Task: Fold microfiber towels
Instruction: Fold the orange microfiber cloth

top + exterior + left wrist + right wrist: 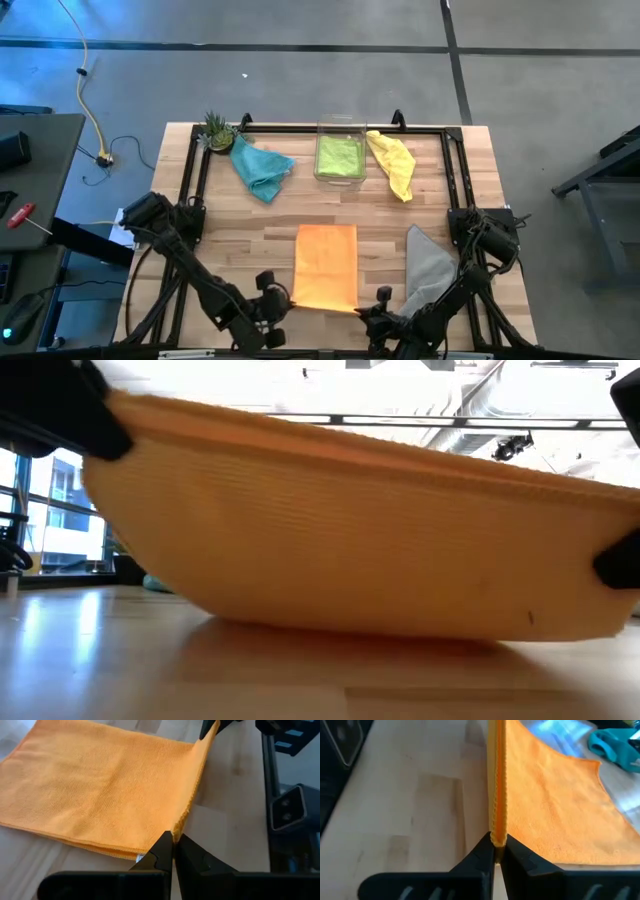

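The orange towel lies doubled into a narrow rectangle at the table's middle near side. Its far part rests on the wood; its near edge is raised off the table and stretched between my two grippers. My left gripper is shut on the near left corner and my right gripper on the near right corner. A teal towel and a yellow towel lie crumpled at the far side. A lime green towel sits in a clear bin. A grey towel lies at the right. My left gripper pinches the orange towel's near left corner between its two fingers, slanting down from the near left. The corner is lifted clear, and the edge runs taut from it toward the other gripper. How many layers it has, I cannot tell. My right gripper pinches the near right corner of the orange towel between its two fingers, slanting down from the near right. The fingers lie along the raised edge, which stands on end and runs taut away from them. This corner sits lower than the left one.
A clear plastic bin stands at the far middle, a small potted plant at the far left corner. A black frame runs along the table's far edge and sides. Bare wood lies left of the orange towel.
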{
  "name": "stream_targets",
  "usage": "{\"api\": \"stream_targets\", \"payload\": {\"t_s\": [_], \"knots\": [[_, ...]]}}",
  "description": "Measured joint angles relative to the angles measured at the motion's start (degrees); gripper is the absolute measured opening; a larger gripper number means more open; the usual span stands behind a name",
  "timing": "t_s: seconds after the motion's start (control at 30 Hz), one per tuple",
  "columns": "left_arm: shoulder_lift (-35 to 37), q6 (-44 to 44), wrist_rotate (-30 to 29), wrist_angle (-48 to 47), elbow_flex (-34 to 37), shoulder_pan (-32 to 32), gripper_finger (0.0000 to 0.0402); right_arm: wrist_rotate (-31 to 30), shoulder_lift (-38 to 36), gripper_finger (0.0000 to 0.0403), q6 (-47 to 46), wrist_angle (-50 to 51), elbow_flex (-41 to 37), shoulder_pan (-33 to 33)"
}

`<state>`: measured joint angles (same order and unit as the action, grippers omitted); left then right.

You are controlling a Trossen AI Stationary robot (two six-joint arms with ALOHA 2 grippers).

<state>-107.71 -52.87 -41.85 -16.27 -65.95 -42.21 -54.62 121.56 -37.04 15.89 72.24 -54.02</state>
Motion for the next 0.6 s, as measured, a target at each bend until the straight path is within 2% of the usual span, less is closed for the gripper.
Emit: {"api": "stream_targets", "payload": {"t_s": [0.3,0.6], "knots": [[-0.4,-4.8,-3.2,0.5,0.0,-2.2,0.0000,1.2,-0.3,0.0014,3.0,-3.3,0.0,0.2],[-0.1,-10.2,-7.7,-6.8,0.0,0.0,0.0000,0.6,-3.7,0.0014,7.3,-2.3,0.0,3.4]]}}
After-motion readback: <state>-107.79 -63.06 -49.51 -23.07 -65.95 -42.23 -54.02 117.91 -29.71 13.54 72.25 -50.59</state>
